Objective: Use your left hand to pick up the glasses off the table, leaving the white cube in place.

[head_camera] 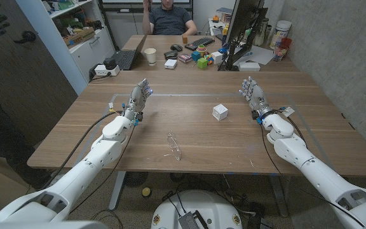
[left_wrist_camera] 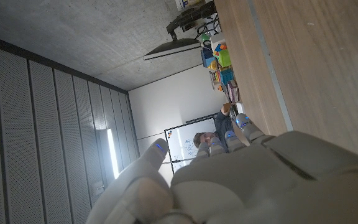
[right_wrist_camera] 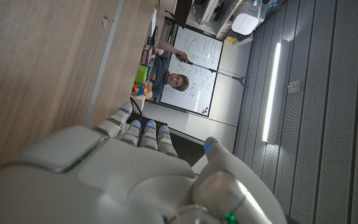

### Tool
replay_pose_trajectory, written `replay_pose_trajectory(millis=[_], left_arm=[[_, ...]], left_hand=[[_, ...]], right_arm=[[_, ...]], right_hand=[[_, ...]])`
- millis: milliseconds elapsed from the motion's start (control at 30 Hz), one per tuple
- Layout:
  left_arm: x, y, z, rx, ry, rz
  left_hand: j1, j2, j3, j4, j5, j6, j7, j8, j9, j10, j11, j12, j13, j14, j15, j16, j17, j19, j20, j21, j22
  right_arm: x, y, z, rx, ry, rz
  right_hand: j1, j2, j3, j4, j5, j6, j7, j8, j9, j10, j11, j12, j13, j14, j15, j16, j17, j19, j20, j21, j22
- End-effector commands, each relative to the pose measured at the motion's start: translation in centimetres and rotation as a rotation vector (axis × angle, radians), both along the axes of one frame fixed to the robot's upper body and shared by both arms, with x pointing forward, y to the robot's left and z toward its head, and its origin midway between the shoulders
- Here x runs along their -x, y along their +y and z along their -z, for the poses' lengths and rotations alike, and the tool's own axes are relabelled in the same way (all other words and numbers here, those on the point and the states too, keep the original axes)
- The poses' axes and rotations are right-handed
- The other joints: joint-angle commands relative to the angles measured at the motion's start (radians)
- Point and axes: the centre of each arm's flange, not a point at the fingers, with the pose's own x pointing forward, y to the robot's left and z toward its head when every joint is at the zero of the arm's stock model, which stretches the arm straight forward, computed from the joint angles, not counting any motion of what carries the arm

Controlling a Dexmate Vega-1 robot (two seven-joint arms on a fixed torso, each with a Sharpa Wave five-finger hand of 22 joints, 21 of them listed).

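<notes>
**Glasses not yet touched; both hands wait well back**

Head view: The glasses (head_camera: 175,146) lie on the wooden table (head_camera: 68,137) near its front edge, at about half past seven from the table's middle. The white cube (head_camera: 220,112) stands apart from them, at roughly one o'clock from the glasses, with bare wood between the two. The left hand (head_camera: 140,97) is raised over the table's left part, at about eleven o'clock from the glasses and well apart from them; its fingers are extended and spread, with nothing in them. The right hand (head_camera: 253,94) mirrors it on the far side, at about one o'clock from the cube, also empty with fingers apart. I judge the task as not begun: the reach, the grasp and the lift are all left. The path from the left hand toward five o'clock to the glasses looks unobstructed. The glasses sit near the front edge, so a push toward six o'clock could slide them off. The cube is far enough off that a reach from the left should not disturb it. A person (head_camera: 170,18) sits behind the far, cluttered desk, away from the work area.

Left wrist view: The back of the left hand shows with fingers (left_wrist_camera: 246,127) stretched out over bare wood, holding nothing.

Right wrist view: The right hand's fingers (right_wrist_camera: 143,132) likewise reach out empty beside the table surface.
</notes>
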Motion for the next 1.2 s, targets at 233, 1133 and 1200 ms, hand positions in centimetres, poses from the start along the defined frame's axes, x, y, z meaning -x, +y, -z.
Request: replay_pose_trajectory(millis=[233, 1133, 1200], left_arm=[[0.8, 0.2, -0.5, -0.061, -0.029, -0.027], [4.3, 0.0, -4.7, -0.279, -0.244, -0.119], [4.6, 0.0, -5.1, -0.289, -0.259, -0.117]], left_hand=[[0.024, 0.056, 0.007, -0.034, 0.005, -0.032, -0.034, 0.005, 0.003, -0.058, -0.011, 0.008, 0.002, -0.068, -0.009, 0.006, -0.006, -0.027, 0.000, -0.004, 0.000], [0.202, -0.034, -0.001, -0.252, -0.010, 0.141, -0.121, 0.027, 0.005, 0.139, -0.053, 0.034, 0.004, 0.150, -0.030, 0.023, -0.011, 0.165, 0.021, -0.024, 0.000], [0.210, -0.037, -0.003, -0.262, -0.011, 0.147, -0.129, 0.025, 0.005, 0.148, -0.055, 0.035, 0.004, 0.159, -0.034, 0.022, -0.011, 0.175, 0.028, -0.025, 0.000]], right_arm=[[0.0, 0.2, 0.6, -0.011, 0.004, -0.005], [-0.2, 0.0, 0.9, 0.000, 0.008, 0.002], [-0.3, 0.0, 0.8, 0.001, 0.007, 0.002]], right_hand=[[0.000, 0.031, 0.007, 0.001, 0.005, 0.003, 0.010, 0.005, 0.004, 0.000, 0.007, 0.005, 0.001, -0.005, -0.002, 0.007, 0.003, 0.007, 0.000, 0.003, 0.005], [-0.001, 0.031, 0.005, 0.001, 0.005, 0.004, 0.009, 0.003, 0.004, 0.002, 0.005, 0.003, 0.002, -0.002, -0.003, 0.006, 0.003, 0.009, -0.001, -0.004, 0.006], [-0.001, 0.030, 0.005, 0.001, 0.005, 0.004, 0.009, 0.003, 0.004, 0.002, 0.004, 0.003, 0.002, -0.002, -0.002, 0.006, 0.003, 0.009, -0.001, -0.005, 0.006]])
